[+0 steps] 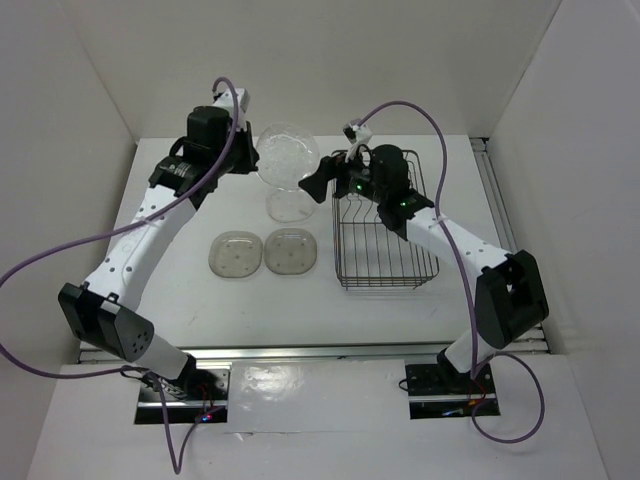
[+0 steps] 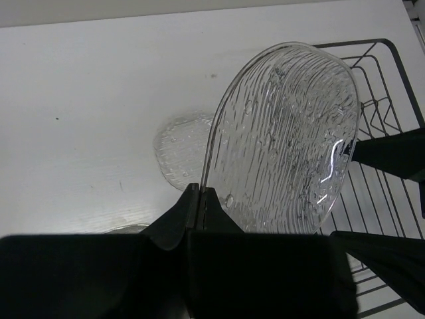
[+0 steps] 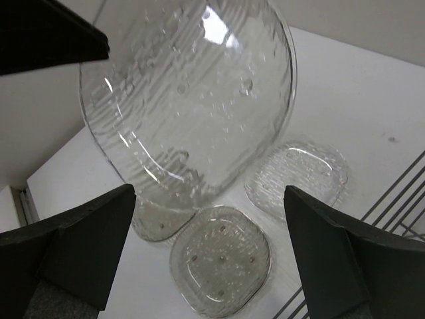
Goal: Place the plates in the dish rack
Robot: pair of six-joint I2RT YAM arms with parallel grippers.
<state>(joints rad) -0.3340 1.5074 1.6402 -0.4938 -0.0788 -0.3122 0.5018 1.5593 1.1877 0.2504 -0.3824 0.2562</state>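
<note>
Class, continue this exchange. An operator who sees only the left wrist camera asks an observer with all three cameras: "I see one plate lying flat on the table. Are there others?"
Observer: Two more, side by side, left of the dish rack: a grey plate and a second grey plate.
Operator: Is the rack loaded?
Observer: No, the whole rack holds no plate.
Operator: Has the right gripper closed?
Observer: No. The right gripper is open, with the edge of the raised plate apparently between its fingers.
</note>
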